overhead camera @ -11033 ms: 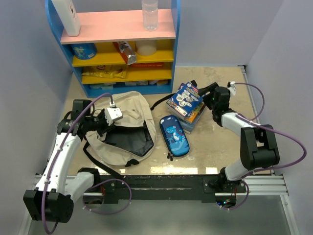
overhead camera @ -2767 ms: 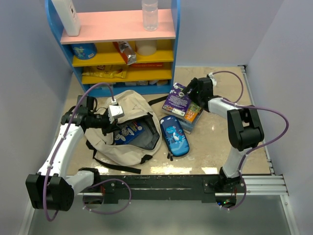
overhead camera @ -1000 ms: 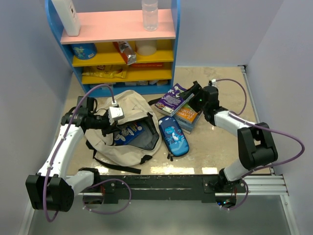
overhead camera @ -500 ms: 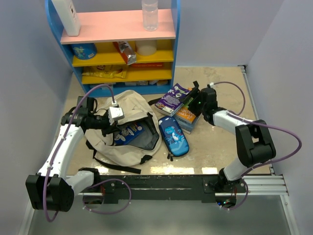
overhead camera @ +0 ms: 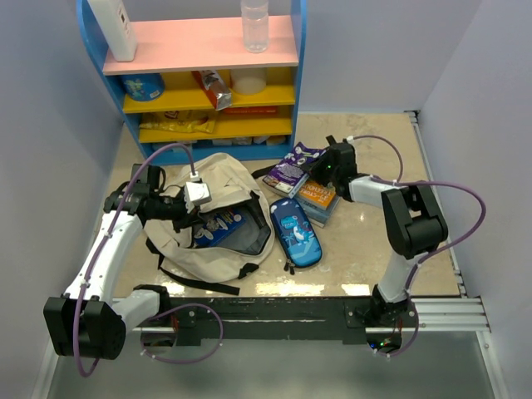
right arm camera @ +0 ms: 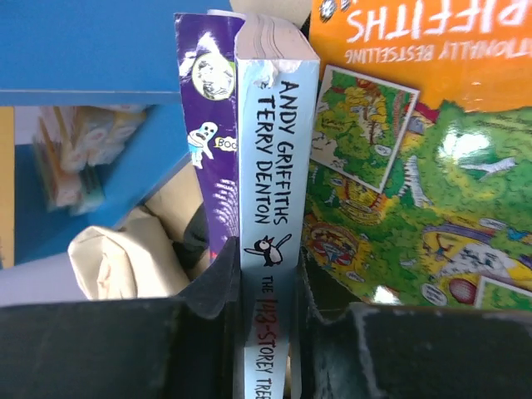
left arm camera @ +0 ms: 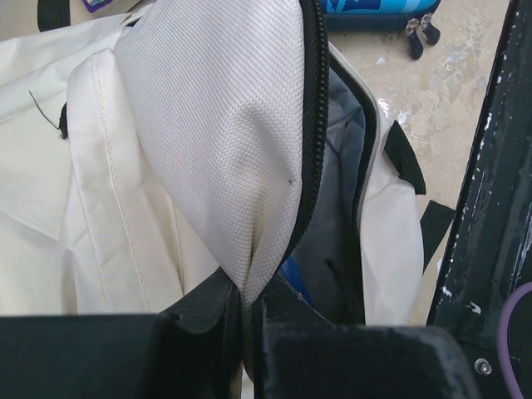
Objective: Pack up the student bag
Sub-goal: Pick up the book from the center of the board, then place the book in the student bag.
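Observation:
The student bag [overhead camera: 223, 173], beige with black zippers, lies open at the left of the table. A blue book [overhead camera: 219, 224] rests inside it. My left gripper [overhead camera: 201, 199] is shut on the upper edge of the bag's opening and holds that flap [left arm camera: 216, 125] up; its jaws [left arm camera: 247, 299] pinch the fabric fold. My right gripper [overhead camera: 322, 166] is shut on a purple book [overhead camera: 293, 169]. The book lies tilted on the other books, and its pale blue spine [right arm camera: 270, 150] sits between the jaws [right arm camera: 266, 266]. An orange book [overhead camera: 318, 198] lies flat beneath and beside it [right arm camera: 399, 166].
A blue pencil case [overhead camera: 297, 231] lies between the bag and the books, and its end shows in the left wrist view [left arm camera: 374, 12]. A blue shelf unit [overhead camera: 208, 83] with snacks stands at the back. The black rail [overhead camera: 274, 307] runs along the near edge.
My right gripper has closed on the purple book, which lies tilted with its cover up. The left arm has moved a little, and the bag's opening has shifted.

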Available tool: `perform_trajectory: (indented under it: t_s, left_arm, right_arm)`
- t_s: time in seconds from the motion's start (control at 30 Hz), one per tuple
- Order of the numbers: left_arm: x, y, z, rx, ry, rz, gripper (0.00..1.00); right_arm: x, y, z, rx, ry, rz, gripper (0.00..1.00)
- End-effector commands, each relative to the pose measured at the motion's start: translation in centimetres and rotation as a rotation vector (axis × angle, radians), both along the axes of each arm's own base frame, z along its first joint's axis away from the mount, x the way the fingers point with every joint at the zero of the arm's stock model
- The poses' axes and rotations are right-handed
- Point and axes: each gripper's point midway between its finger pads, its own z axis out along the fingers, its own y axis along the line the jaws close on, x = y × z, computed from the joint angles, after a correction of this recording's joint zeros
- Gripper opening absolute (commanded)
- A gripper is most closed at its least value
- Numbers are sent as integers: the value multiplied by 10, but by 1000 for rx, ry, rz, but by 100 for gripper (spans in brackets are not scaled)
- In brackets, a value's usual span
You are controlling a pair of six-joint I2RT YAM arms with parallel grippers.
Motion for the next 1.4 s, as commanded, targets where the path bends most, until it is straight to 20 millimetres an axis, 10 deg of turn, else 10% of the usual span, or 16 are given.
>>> perform_trajectory:
  t_s: [0.0,0.27,0.73,0.93,1.37]
  left_arm:
    - [6,-7,23,-44,-89,-46,0]
    - [6,-9,22,-52,-86,-50,0]
    - [14,-10,42,-71,-145,-18,0]
    - [13,-13,47,-94,-138,-20,0]
    - [8,-12,52,-88,-149,-29,0]
  right_arm:
    - [2,-2,40,17,-110,-15,0]
    - [-78,-6,185,196,-450,71,0]
    - [-232,72,135,457,-212,467,0]
    - [-252,85,139,478,-190,529,0]
    - [-259,180,129,637,-41,755,0]
